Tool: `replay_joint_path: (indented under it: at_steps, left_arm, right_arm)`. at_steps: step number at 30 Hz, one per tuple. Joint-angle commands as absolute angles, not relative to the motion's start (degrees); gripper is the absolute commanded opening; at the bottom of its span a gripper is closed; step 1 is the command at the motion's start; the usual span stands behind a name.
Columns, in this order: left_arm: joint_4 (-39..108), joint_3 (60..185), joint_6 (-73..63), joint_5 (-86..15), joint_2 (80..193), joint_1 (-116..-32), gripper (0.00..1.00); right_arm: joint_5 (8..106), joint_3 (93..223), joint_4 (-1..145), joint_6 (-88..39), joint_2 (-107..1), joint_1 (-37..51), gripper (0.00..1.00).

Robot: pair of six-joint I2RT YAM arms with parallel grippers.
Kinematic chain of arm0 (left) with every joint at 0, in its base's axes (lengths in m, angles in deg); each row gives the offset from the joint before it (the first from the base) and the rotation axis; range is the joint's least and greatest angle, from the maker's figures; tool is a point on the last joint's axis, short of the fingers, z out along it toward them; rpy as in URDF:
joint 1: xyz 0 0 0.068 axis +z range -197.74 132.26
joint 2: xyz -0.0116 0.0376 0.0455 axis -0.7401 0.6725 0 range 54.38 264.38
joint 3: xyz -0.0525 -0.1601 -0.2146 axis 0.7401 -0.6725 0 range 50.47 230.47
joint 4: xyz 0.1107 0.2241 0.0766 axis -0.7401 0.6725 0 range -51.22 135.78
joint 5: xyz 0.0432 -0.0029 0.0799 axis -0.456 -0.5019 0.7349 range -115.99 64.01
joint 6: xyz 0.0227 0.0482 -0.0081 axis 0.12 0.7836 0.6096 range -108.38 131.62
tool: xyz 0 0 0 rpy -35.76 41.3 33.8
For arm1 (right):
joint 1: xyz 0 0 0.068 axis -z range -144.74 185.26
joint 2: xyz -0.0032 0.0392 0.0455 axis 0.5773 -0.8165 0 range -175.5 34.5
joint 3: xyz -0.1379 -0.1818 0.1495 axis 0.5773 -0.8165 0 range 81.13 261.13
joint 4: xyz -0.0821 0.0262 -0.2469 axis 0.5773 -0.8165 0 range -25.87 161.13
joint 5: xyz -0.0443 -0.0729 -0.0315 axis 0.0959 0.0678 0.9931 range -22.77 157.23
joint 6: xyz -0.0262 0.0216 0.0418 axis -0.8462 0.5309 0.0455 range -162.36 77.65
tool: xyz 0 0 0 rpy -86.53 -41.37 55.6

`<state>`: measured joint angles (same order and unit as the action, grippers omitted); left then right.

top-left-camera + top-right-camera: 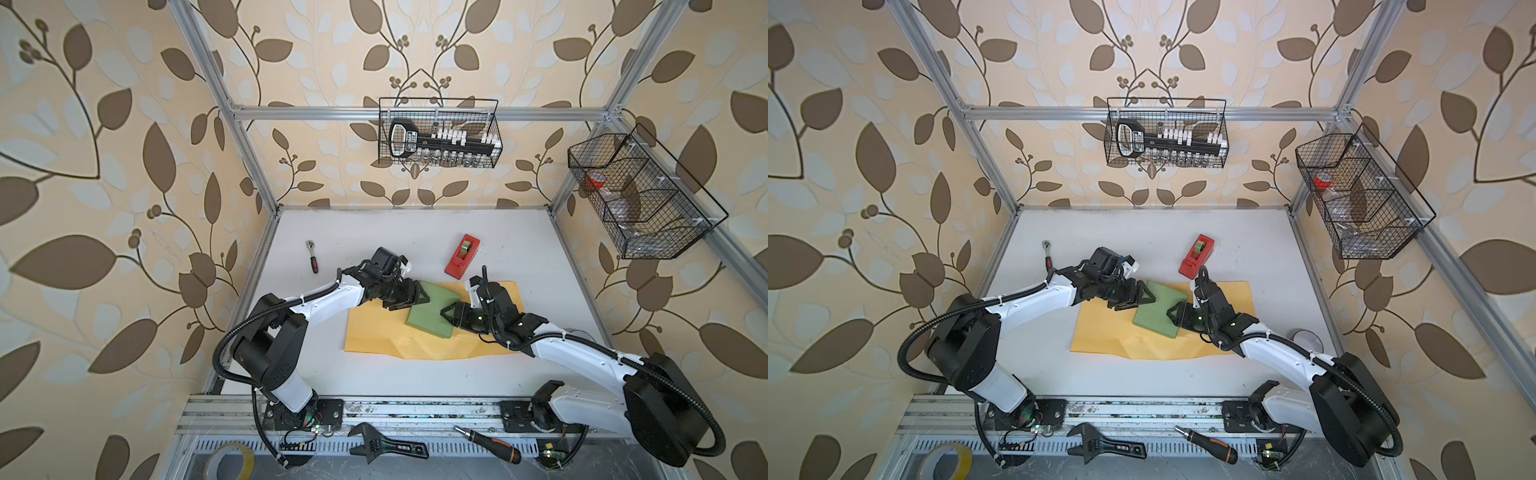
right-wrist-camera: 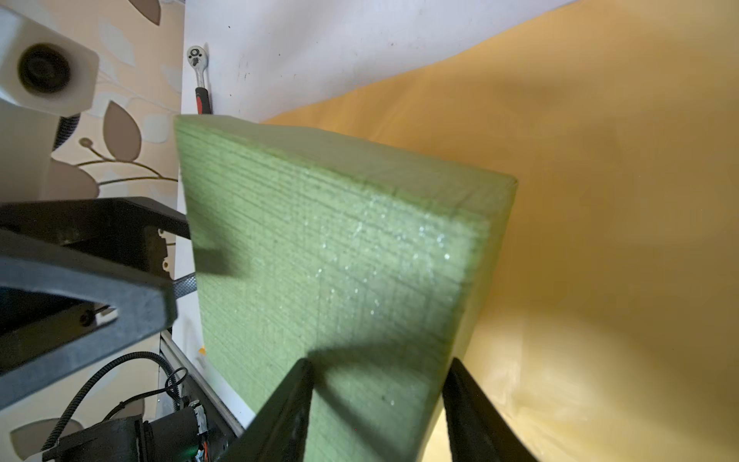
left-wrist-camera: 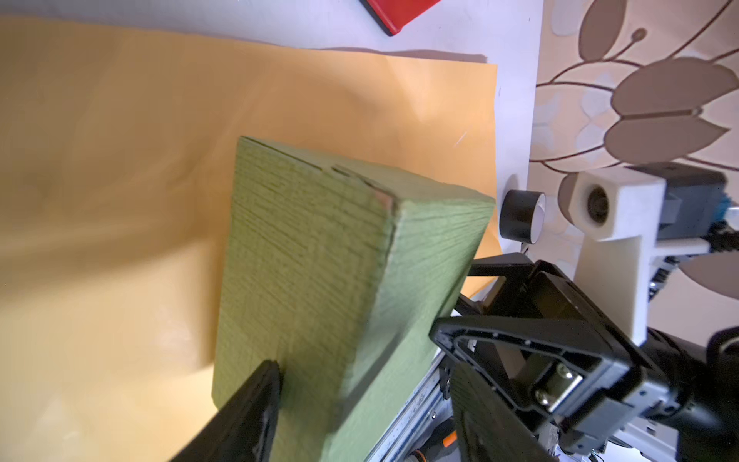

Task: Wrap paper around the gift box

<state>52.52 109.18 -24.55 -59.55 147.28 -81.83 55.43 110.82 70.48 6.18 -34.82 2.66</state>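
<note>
Currently the gift box [image 1: 432, 309] hangs over the middle of the paper [image 1: 374, 332], tipped rather than flat, and I cannot tell whether any edge of it touches the sheet. The left gripper [image 1: 409, 302] is clenched on the box's edge at about 10 o'clock, and the right gripper [image 1: 446, 315] on the edge at about 4 o'clock. In each wrist view the black fingers [image 2: 288, 404] straddle the box's thickness, one on each broad face. By its looks the box is light, stiff cardboard with a grainy matte skin, so it should not slip, though a hollow lid could dent under a hard squeeze — the rims are the place to hold. The paper looks thin, limp and creased — best pinched at a free edge, such as the 6 o'clock one, where a fold lifts it.
</note>
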Motion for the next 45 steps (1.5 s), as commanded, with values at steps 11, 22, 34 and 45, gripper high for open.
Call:
replay_joint_path:
  at_steps: [11, 22, 34, 45]
  left_arm:
    - [44.2, 107.9, -24.0, -66.0, 146.6, -83.7, 0.7]
    - [41.8, 102.8, -25.2, -67.7, 144.2, -83.4, 0.75]
    - [39.5, 87.5, -29.3, -56.7, 135.4, -76.5, 0.72]
    - [37.0, 81.0, -27.3, -54.5, 138.7, -67.1, 0.6]
  right_arm:
    - [49.0, 113.3, 70.0, 1.7, -36.3, 5.8, 0.56]
    - [46.9, 114.8, 62.6, -6.7, -34.8, 14.9, 0.74]
    - [49.7, 106.2, 65.2, -6.7, -30.8, 25.1, 0.75]
    - [51.1, 97.9, 71.5, -0.2, -30.6, 24.3, 0.69]
